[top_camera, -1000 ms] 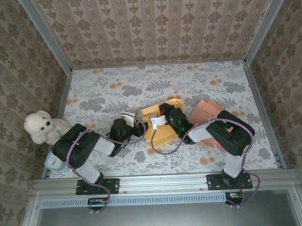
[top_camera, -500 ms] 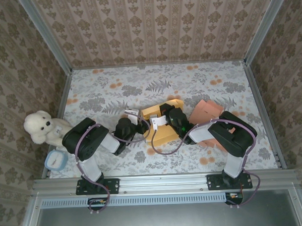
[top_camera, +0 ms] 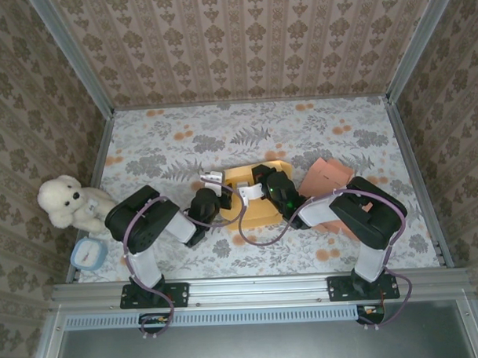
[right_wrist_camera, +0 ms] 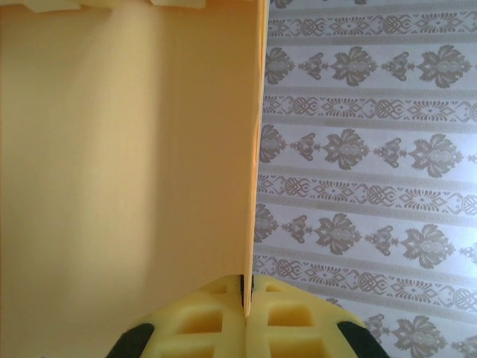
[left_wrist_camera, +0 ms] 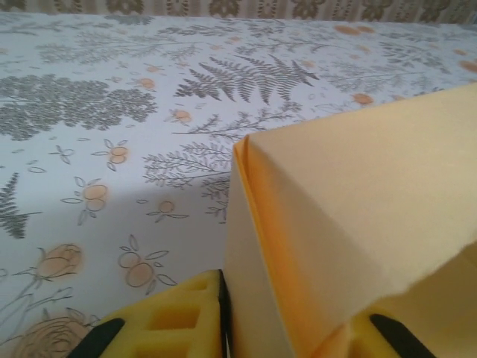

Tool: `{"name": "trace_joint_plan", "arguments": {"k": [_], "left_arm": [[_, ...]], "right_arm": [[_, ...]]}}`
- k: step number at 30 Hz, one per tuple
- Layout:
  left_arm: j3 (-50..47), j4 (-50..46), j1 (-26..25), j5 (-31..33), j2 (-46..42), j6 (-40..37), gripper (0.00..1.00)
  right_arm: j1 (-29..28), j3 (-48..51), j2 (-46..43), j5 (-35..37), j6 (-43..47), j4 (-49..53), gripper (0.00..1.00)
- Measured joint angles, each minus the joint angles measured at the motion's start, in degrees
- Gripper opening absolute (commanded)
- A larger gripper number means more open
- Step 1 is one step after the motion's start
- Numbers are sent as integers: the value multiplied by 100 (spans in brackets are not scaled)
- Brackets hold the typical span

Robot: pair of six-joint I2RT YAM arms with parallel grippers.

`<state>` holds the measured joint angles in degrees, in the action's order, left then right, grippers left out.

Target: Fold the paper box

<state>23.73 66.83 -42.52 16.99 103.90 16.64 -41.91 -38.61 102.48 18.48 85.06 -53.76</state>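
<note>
**A:** On the floral table point(top_camera: 300, 130), seen from above, where is the work?

**B:** The yellow paper box point(top_camera: 261, 213) lies mid-table, half-formed, near the arms. The left gripper point(top_camera: 221, 192) meets its left side and the right gripper point(top_camera: 245, 194) its middle. A flat pink paper sheet point(top_camera: 327, 176) lies just beside it on the right. A white teddy bear point(top_camera: 63, 202) sits well apart at the left edge.

**A:** And the left wrist camera?

**B:** The left gripper point(left_wrist_camera: 287, 332) has its yellow foam pads point(left_wrist_camera: 186, 339) closing on a raised corner of the box point(left_wrist_camera: 335, 194), with paper in the gap between them.

**A:** The right wrist?

**B:** The right gripper point(right_wrist_camera: 246, 309) is pressed together on the thin edge of an upright panel of the box point(right_wrist_camera: 127, 149).

**A:** So which step is this?

**B:** I judge it to be raising and creasing a side wall. The next move calls for the left grip to hold and the right to open while the wall is turned in square, without tearing the paper.
</note>
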Motion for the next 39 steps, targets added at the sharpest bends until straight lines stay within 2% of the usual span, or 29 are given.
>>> {"name": "trace_joint_plan", "arguments": {"k": [3,4,6,7,11,13,20,27,30,35,39], "left_arm": [[116,-205,-83,398,-2,-20,7],[149,-260,-96,481,-2,-24,4],[197,-339,-98,584,-2,-26,0],[219,-374,-85,640,-2,-28,0],[232,-398,-52,704,0,-109,0],[232,-363,-50,704,22,-166,0],[227,-212,-50,667,87,-444,0],[26,179,9,439,90,-828,0],[-127,393,94,181,90,-1027,0],[-203,599,245,-382,92,-1322,0],[-232,656,289,-782,90,-1482,0]], "right_arm": [[-13,-17,0,-2,-42,7,2],[-15,-28,0,-2,-85,15,9],[-15,-31,-4,-70,-175,31,15],[-26,-31,-24,-103,-240,63,17],[-31,-31,-267,-247,-601,588,37],[-28,-31,-461,-337,-839,951,43],[-13,-31,-1637,-756,-1882,2262,46],[26,-28,-3005,-1401,-3541,3134,51],[39,-111,-3123,-1443,-4404,3451,51],[90,-686,-2774,-1373,-5921,4138,50],[103,-859,-2514,-1270,-6706,4253,50]]}}
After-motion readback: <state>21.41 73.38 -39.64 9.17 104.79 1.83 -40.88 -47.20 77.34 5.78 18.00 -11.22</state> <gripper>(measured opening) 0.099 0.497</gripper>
